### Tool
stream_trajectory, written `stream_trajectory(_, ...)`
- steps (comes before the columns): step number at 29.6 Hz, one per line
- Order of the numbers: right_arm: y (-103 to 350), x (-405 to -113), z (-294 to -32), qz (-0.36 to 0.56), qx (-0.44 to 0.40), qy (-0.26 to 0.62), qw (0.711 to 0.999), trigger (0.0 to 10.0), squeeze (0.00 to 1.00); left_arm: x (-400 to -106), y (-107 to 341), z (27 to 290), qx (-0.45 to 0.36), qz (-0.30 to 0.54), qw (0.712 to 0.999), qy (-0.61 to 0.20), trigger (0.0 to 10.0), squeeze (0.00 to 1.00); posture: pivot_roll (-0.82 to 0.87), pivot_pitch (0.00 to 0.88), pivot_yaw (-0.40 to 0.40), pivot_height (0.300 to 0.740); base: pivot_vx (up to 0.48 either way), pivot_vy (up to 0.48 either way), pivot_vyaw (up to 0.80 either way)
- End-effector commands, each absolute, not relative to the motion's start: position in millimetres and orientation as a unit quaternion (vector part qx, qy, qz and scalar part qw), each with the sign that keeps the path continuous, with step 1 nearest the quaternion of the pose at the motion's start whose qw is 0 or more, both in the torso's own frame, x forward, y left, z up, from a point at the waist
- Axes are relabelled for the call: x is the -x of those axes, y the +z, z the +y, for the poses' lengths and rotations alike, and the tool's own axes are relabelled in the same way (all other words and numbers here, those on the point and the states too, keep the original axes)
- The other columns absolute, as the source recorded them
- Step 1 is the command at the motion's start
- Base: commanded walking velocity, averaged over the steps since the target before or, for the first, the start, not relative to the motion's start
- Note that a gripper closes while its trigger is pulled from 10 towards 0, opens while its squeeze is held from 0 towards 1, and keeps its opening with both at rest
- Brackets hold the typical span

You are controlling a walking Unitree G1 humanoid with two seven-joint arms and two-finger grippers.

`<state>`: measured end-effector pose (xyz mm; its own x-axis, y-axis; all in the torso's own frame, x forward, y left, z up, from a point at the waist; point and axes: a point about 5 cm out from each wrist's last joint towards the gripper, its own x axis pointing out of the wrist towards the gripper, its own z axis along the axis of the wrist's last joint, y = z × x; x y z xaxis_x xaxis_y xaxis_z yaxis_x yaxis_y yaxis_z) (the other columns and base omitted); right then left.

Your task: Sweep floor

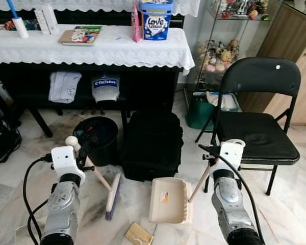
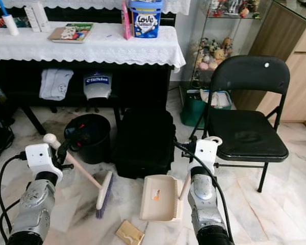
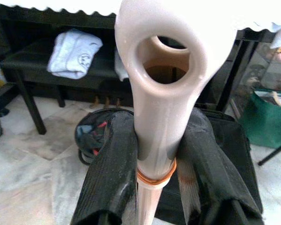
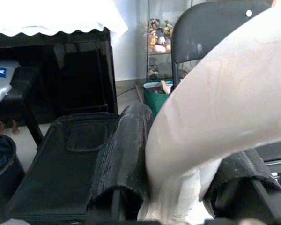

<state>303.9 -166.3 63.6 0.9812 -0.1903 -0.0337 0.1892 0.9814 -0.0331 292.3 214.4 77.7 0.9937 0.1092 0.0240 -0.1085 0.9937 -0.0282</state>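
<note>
My left gripper (image 1: 85, 153) is shut on the beige handle of a small brush (image 1: 113, 193), whose purple bristles rest on the marble floor. In the left wrist view the black fingers (image 3: 113, 164) clamp the brush handle (image 3: 160, 112) just below its hanging loop. My right gripper (image 1: 212, 154) is shut on the handle of a cream dustpan (image 1: 169, 200) that lies flat on the floor to the right of the brush. The right wrist view has the dustpan handle (image 4: 215, 112) squeezed between both fingers. A tan piece of cardboard (image 1: 138, 235) lies on the floor in front of the brush and pan.
A black bag (image 1: 153, 143) and a black bin (image 1: 98, 138) stand just beyond the tools, under a table with a white lace cloth (image 1: 117, 51). A black folding chair (image 1: 260, 117) is at the right, a green bag (image 1: 201, 113) behind it.
</note>
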Motion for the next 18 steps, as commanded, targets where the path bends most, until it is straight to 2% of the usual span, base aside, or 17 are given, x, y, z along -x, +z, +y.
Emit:
stream_trajectory(1, 70.3, -307.0, -166.7, 0.0, 0.013, -0.096, 0.995, 10.0, 0.0, -298.0, 93.7, 212.8, 0.013, -0.05, 0.997, 0.048, 10.0, 0.0, 0.01, 0.033, -0.016, 0.74, 0.0, 0.0, 0.0)
stream_trajectory(18, 69.5, -307.1, -165.3, 0.002, 0.011, -0.095, 0.995, 10.0, 0.0, -298.0, 95.0, 215.6, 0.012, -0.051, 0.997, 0.048, 10.0, 0.0, 0.01, 0.035, -0.012, 0.74, -0.015, 0.0, 0.0)
